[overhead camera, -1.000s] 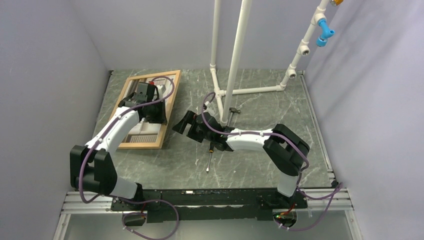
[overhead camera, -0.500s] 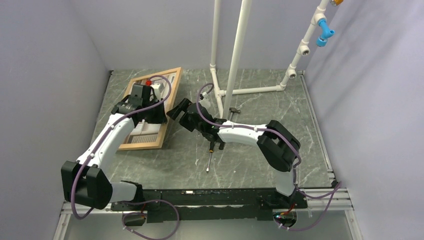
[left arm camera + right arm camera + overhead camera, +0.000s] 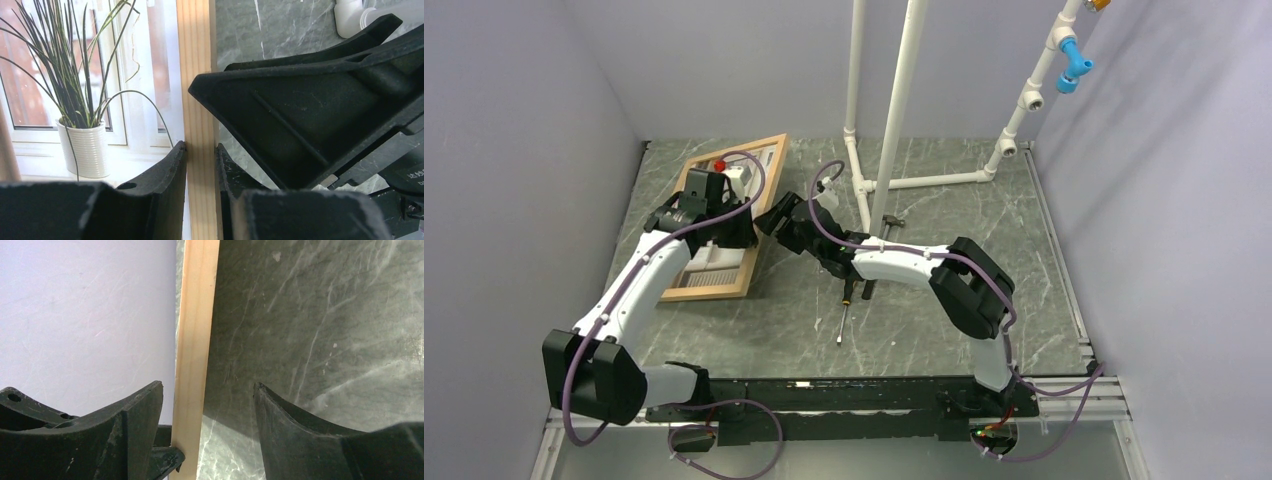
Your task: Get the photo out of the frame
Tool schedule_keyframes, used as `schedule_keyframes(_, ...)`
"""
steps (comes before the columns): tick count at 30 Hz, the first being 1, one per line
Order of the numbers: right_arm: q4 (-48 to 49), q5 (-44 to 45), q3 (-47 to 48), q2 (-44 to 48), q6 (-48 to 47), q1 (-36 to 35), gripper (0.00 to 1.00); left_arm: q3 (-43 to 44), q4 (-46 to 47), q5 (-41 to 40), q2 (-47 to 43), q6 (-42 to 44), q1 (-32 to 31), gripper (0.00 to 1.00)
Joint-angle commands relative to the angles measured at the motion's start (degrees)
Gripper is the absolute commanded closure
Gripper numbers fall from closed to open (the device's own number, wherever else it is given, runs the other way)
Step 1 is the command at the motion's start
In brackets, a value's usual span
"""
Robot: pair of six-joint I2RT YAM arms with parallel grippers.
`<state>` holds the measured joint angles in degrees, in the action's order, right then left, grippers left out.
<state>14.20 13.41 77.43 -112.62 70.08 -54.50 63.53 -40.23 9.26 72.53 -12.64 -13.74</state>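
The frame [image 3: 680,196] of light wood lies at the table's far left, its right side raised off the table. My left gripper [image 3: 742,236] is shut on the frame's right rail [image 3: 197,75], one finger on each side of it [image 3: 200,147]. The photo [image 3: 90,100], with thin grass blades and a white pot, sits inside the frame to the left of that rail. My right gripper [image 3: 771,222] is open and straddles the same rail [image 3: 197,315]. Its left finger [image 3: 145,415] is close to the wood and its right finger [image 3: 280,420] stands well apart from it.
A screwdriver [image 3: 846,312] lies on the dark marble table [image 3: 924,300] near the middle. A small hammer [image 3: 889,221] lies by the white pipe stand [image 3: 874,182]. A small red object [image 3: 720,164] shows at the frame's far end. Purple walls close in on both sides.
The frame's right side has come up off the table in my left gripper. My right gripper has moved left to that rail, and its jaws have narrowed around it.
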Motion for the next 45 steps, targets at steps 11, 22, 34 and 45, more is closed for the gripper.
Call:
schedule_keyframes(11,12.33,-8.74,2.00,-3.34,-2.94,1.92,0.51,0.30,4.07,0.19,-4.82,3.03,-0.50,1.00)
schedule_keyframes(22,13.01,-13.85,3.36,-3.50,-0.35,2.76,1.00,-0.17,4.64,-1.75,-6.11,3.14,-0.55,0.95)
schedule_keyframes(34,-9.74,-6.17,5.26,5.33,6.72,1.32,1.00,-5.04,-4.30,-25.56,-21.30,-0.95,-15.75,0.09)
schedule_keyframes(45,-37.86,3.68,16.92,7.43,12.40,-2.31,1.00,-7.22,-11.82,-38.48,-27.44,-9.76,-33.49,0.01)
